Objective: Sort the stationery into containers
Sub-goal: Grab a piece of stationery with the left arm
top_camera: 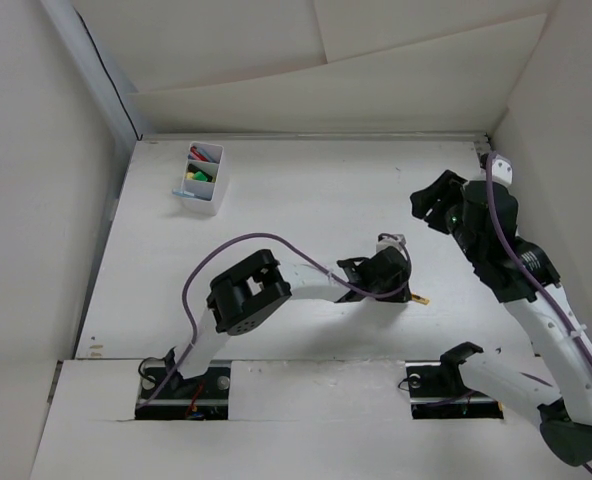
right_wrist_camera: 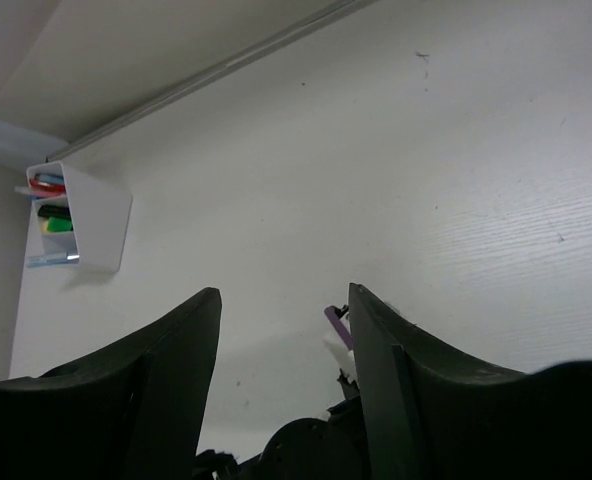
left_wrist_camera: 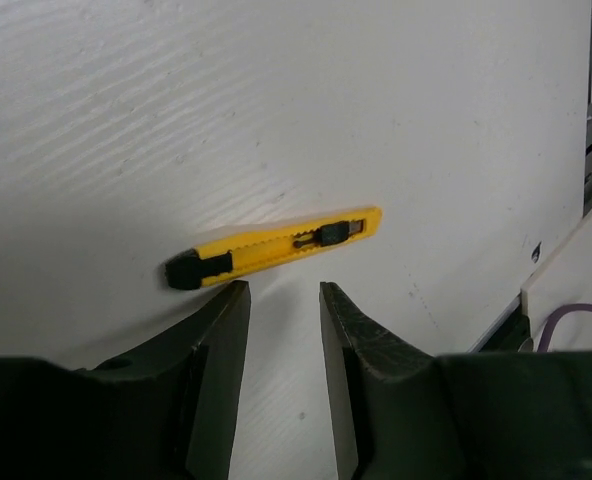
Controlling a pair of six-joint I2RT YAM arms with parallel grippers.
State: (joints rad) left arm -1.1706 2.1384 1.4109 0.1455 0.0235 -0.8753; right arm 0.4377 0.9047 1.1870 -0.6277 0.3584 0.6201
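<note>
A yellow utility knife point(left_wrist_camera: 276, 247) with a black end lies flat on the white table point(left_wrist_camera: 396, 110), just beyond my left gripper point(left_wrist_camera: 284, 290). That gripper's jaws stand apart over bare table with nothing between them. From above, the knife point(top_camera: 419, 298) peeks out at the right of the left gripper point(top_camera: 404, 288). The white container point(top_camera: 201, 178) stands at the far left, holding red, green, yellow and blue stationery point(top_camera: 204, 168). My right gripper point(top_camera: 428, 203) hangs raised at the right, open and empty point(right_wrist_camera: 284, 292). The container point(right_wrist_camera: 96, 225) also shows far left in the right wrist view.
White walls enclose the table on the left, back and right. A raised white board point(top_camera: 306, 400) runs along the near edge by the arm bases. A purple cable point(top_camera: 266, 243) loops over the left arm. The left arm's dark wrist point(right_wrist_camera: 311, 450) shows low in the right wrist view.
</note>
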